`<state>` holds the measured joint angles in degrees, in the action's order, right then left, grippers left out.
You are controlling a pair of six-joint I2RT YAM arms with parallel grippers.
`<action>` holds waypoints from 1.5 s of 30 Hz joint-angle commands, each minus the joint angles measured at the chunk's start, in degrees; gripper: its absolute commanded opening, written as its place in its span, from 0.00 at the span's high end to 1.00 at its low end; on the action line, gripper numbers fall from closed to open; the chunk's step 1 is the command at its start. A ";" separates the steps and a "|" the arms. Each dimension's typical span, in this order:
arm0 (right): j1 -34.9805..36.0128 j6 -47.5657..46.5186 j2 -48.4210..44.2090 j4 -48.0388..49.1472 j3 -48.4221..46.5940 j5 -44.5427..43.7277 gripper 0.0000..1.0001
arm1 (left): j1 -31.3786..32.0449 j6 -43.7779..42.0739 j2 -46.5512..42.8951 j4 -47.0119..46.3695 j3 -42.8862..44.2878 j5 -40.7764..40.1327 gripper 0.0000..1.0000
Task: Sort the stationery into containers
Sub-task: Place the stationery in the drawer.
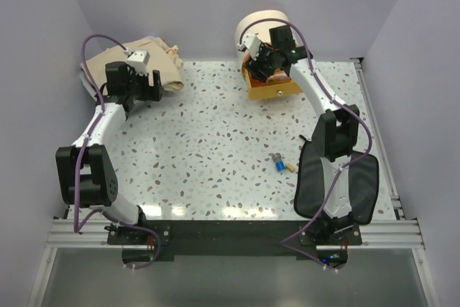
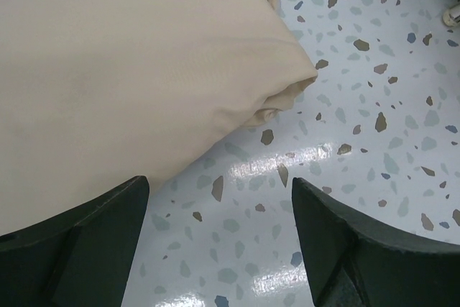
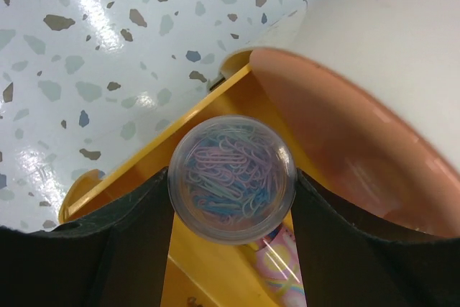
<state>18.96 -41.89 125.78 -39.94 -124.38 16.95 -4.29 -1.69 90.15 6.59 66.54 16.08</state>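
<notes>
right tool (image 3: pixel 231 206) — jaws clamped on a clear round pot (image 3: pixel 231 185) full of pastel paper clips, held above the orange drawer (image 3: pixel 194 264), which stands pulled out from the cream cylindrical box (image 3: pixel 388 41) at the far edge of the tabletop (image 1: pixel 215 141); a pink-striped item (image 3: pixel 279 267) lies in the drawer below the pot. left tool (image 2: pixel 219 228) — jaws wide apart, gripping nothing, high over the speckled surface just beside a folded beige cloth (image 2: pixel 129 70) at the far left. blue and yellow pieces (image 1: pixel 282 164): loose on the tabletop near the right arm, close to the flat black pouch (image 1: pixel 363 185), which lies at the near right, partly under that arm.
</notes>
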 commanded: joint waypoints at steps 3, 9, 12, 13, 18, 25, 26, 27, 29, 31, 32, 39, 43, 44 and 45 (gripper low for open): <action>-0.15 -0.47 1.93 1.97 -3.42 0.28 0.98 | 0.69 -1.65 0.64 -0.44 2.19 -0.78 0.15; -0.33 0.84 2.64 1.89 -4.12 1.50 0.99 | 0.60 -1.38 2.04 -0.35 3.41 -0.43 0.14; -1.03 2.42 0.97 2.59 -3.51 3.26 0.99 | 0.78 -1.38 2.83 -0.35 4.38 -0.26 0.14; -1.12 2.60 0.70 2.76 -3.59 3.18 1.00 | 0.78 -1.38 3.01 -0.44 4.56 -0.26 0.15; -1.56 1.11 0.08 -0.74 -6.31 3.44 1.00 | 0.95 -1.12 3.98 -0.79 4.74 0.01 0.14; -1.82 -1.96 -1.67 -6.63 -8.95 3.97 1.00 | 1.39 -0.42 4.86 -1.58 4.74 0.53 0.14; -1.74 -2.32 -1.41 -8.47 -9.30 3.88 1.00 | 1.48 -0.42 4.95 -1.58 4.74 0.54 0.15; -1.82 -2.76 -1.32 -9.44 -9.48 3.88 1.00 | 1.48 -0.33 5.12 -1.75 4.74 0.62 0.14; -1.91 -4.42 -0.80 -11.82 -9.83 3.62 1.00 | 1.57 -0.15 5.30 -2.02 4.73 0.62 0.15; -2.00 -4.87 0.52 -12.87 -10.88 3.96 1.00 | 1.66 0.02 5.56 -2.19 4.74 0.89 0.15; -2.26 -4.69 1.05 -13.92 -11.41 4.32 1.00 | 1.66 0.11 5.65 -2.20 4.82 1.06 0.15; -2.52 -0.48 2.37 -7.80 -11.16 6.69 1.00 | 1.83 -0.33 5.56 -1.76 5.18 0.45 0.15; -2.52 0.32 2.19 -1.81 -8.86 6.52 1.00 | 1.83 -0.50 5.48 -1.67 5.18 0.10 0.15; -2.44 0.40 2.63 -1.54 -9.21 6.26 1.00 | 1.83 -0.50 5.56 -1.67 5.18 0.10 0.15; -2.44 0.32 3.15 -1.54 -9.56 5.91 1.00 | 1.83 -0.50 5.56 -1.67 5.26 0.10 0.15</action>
<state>16.80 -43.18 128.38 -47.51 -133.10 22.04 -2.83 -2.28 95.77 6.90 69.32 16.08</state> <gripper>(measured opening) 0.612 0.852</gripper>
